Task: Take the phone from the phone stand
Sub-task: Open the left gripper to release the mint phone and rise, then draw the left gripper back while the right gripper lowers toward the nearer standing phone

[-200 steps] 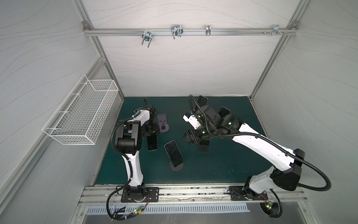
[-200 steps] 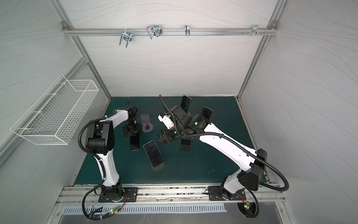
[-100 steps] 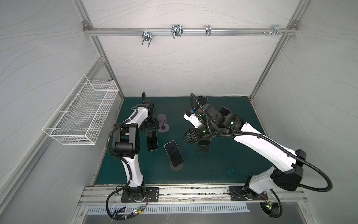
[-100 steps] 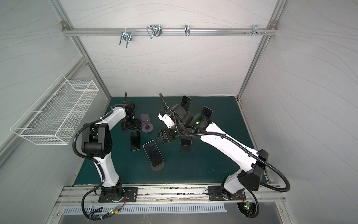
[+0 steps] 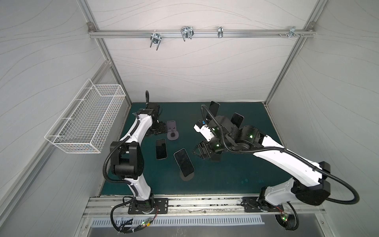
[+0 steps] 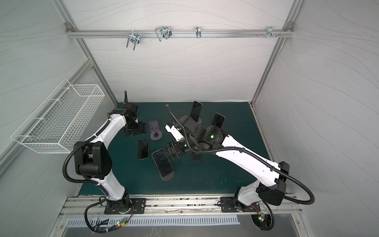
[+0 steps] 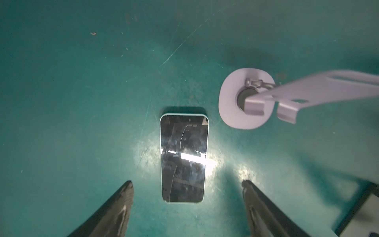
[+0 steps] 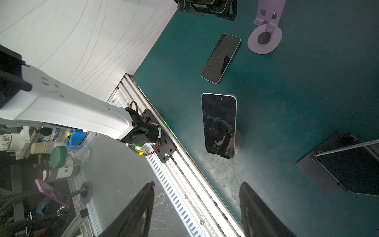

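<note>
The right jaws are hanging partly open and empty, pointing toward the propped phone (image 8: 219, 125). It is leaning on its dark round stand (image 5: 187, 176) near the middle of the green surface (image 5: 225, 180), just ahead of them and untouched. The left jaws are hovering wide apart over a second phone (image 7: 183, 158), which is lying flat beside an empty purple stand (image 7: 244, 100), and they are gripping nothing.

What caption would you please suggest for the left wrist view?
Open left gripper frames a phone lying flat beside an empty purple stand.
</note>
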You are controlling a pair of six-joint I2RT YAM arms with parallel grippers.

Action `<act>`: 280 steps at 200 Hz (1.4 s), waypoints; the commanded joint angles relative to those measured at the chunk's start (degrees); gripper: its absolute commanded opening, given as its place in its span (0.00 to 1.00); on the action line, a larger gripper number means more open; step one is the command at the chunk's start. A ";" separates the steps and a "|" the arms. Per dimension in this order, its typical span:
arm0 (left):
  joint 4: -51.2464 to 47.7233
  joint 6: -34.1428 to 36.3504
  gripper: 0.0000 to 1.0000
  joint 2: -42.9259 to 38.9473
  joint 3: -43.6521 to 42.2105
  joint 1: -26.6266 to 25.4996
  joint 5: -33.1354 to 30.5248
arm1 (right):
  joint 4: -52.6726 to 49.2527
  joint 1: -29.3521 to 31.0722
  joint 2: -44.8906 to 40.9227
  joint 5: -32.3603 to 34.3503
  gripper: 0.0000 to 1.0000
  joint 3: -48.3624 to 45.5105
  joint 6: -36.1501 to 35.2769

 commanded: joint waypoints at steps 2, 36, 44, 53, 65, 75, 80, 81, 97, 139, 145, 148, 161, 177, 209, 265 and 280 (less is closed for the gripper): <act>-1.59 -1.13 0.84 -3.78 -1.09 0.44 1.03 | -1.36 1.68 -1.34 1.78 0.66 0.06 2.01; -2.84 -1.91 0.84 -8.25 -1.92 0.40 2.59 | -1.12 4.19 -1.64 3.83 0.66 -0.31 3.71; -3.44 -2.06 0.84 -9.24 -1.96 0.42 3.16 | -0.74 4.79 -1.74 4.39 0.67 -0.56 4.34; -3.89 -2.24 0.84 -10.42 -2.24 0.38 3.69 | -0.27 5.51 -1.78 5.04 0.67 -1.00 5.28; -4.14 -2.50 0.84 -12.35 -2.73 0.35 4.10 | 0.37 6.54 -1.97 5.73 0.67 -1.44 6.37; -4.35 -2.97 0.84 -13.93 -3.11 0.35 4.26 | 0.96 7.50 -2.20 6.36 0.66 -1.82 7.27; -4.44 -3.12 0.84 -14.74 -3.23 0.35 4.36 | 1.14 8.07 -2.14 6.73 0.66 -1.92 7.65; -4.44 -3.16 0.84 -14.94 -3.28 0.35 4.41 | 1.16 8.15 -2.13 6.80 0.66 -1.90 7.75; -4.66 -3.63 0.84 -17.51 -3.76 0.24 5.17 | 1.44 9.88 -2.34 8.11 0.66 -2.27 8.31; -5.88 -5.10 0.84 -23.71 -5.52 -1.20 4.67 | 2.27 13.51 -3.60 10.90 0.66 -5.09 10.35; -6.00 -5.29 0.84 -24.68 -6.13 -1.47 4.43 | 2.55 13.95 -3.84 11.19 0.66 -5.77 10.75; -5.96 -5.39 0.84 -25.18 -6.40 -1.62 4.38 | 2.66 14.09 -3.95 11.30 0.66 -6.09 10.96; -6.12 -5.90 0.84 -27.34 -8.09 -2.30 4.03 | 3.11 15.07 -4.53 12.26 0.67 -7.39 11.48; -5.98 -6.63 0.84 -30.52 -10.26 -3.51 3.73 | 3.48 16.05 -5.22 13.74 0.67 -9.01 12.12; -5.14 -7.23 0.84 -36.25 -14.05 -5.83 3.39 | 4.56 17.58 -6.54 16.29 0.67 -12.72 13.32; -5.00 -5.06 0.84 -43.06 -20.83 -6.10 4.94 | 6.70 18.34 -6.70 18.53 0.69 -17.14 13.85; -3.92 -4.55 0.85 -44.92 -21.96 -6.16 6.40 | 7.51 18.27 -6.57 19.03 0.69 -18.37 13.81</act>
